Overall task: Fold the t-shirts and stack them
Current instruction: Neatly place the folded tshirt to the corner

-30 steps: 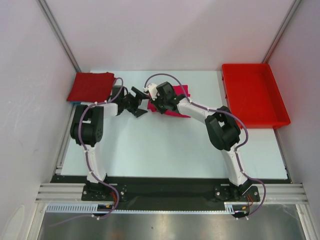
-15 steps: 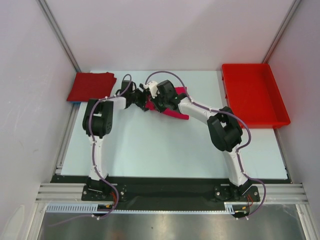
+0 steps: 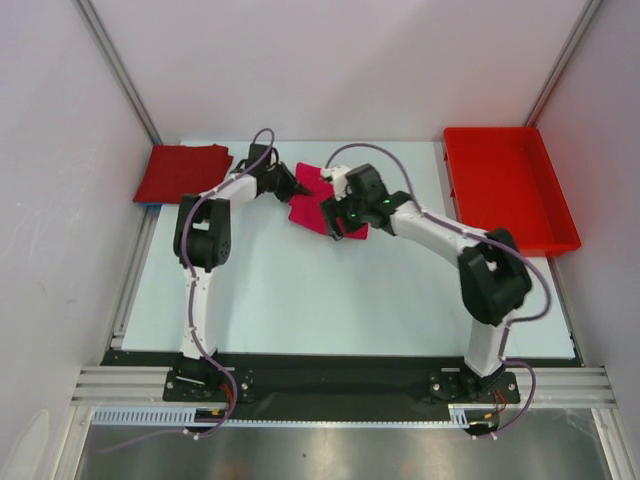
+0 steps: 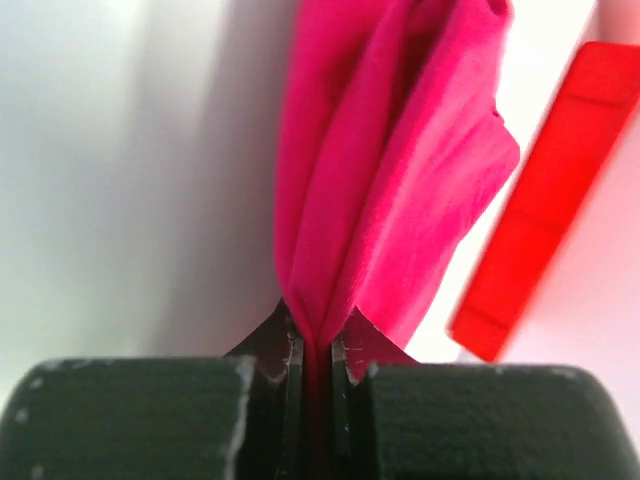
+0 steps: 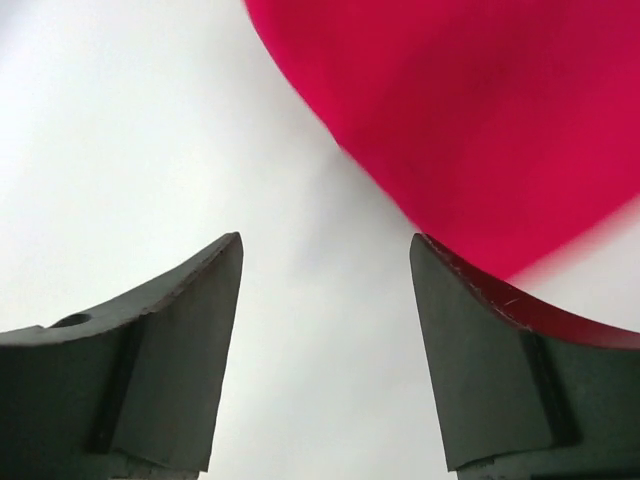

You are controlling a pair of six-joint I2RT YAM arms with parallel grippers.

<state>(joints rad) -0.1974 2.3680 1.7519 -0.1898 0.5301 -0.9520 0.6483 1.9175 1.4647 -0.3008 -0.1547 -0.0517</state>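
Magenta t-shirt (image 3: 306,211) sits bunched mid-table; crimson t-shirt (image 3: 181,173) lies folded at the far-left corner.

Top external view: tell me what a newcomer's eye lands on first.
The bright magenta-pink t-shirt at the far middle of the table stands out. Its bunched edge is pinched in the shut left gripper, while the right gripper stands open close by. Next come the red tray at the far right and the folded crimson t-shirt in the far left corner.
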